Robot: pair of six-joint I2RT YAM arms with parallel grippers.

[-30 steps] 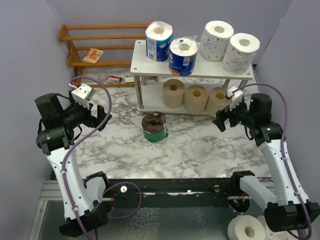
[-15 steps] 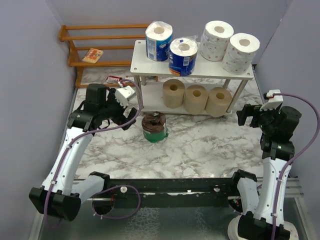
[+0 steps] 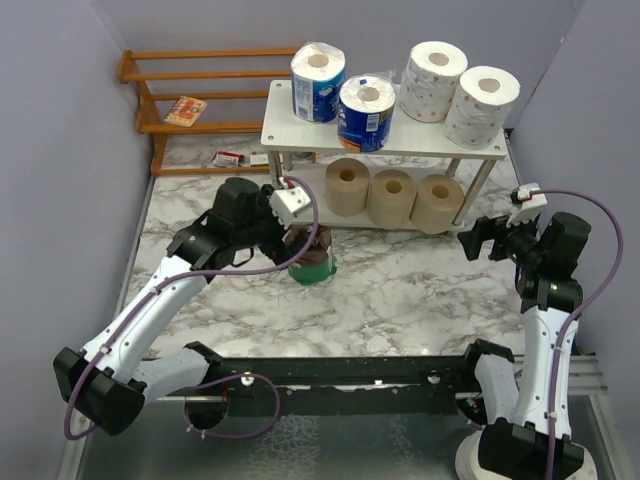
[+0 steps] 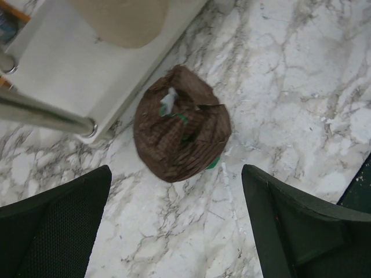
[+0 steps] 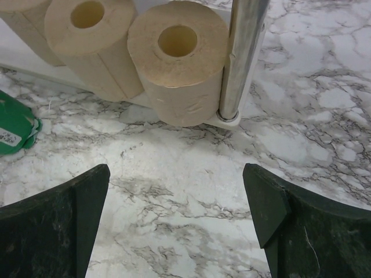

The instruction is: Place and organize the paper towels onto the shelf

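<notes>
The pale two-tier shelf (image 3: 290,133) carries two blue-wrapped rolls (image 3: 318,82) and two white dotted rolls (image 3: 432,80) on top, and three tan rolls (image 3: 391,197) on the lower tier. The dark brown roll with a green band (image 3: 310,257) stands on the marble just in front of the shelf; it also shows in the left wrist view (image 4: 181,130). My left gripper (image 3: 290,250) is open right above it, a finger (image 4: 55,226) on each side and short of it. My right gripper (image 3: 478,240) is open and empty, facing the rightmost tan roll (image 5: 177,61) and the shelf leg (image 5: 240,58).
An orange slatted rack (image 3: 195,95) stands at the back left with a small packet on it. Small packets (image 3: 228,157) lie on the table beside it. Purple walls close in on both sides. A white roll (image 3: 495,462) lies below the table's front edge.
My left arm has swung right from the left side until its gripper is over the brown roll. My right arm drew back from the shelf, then came slightly forward again.
</notes>
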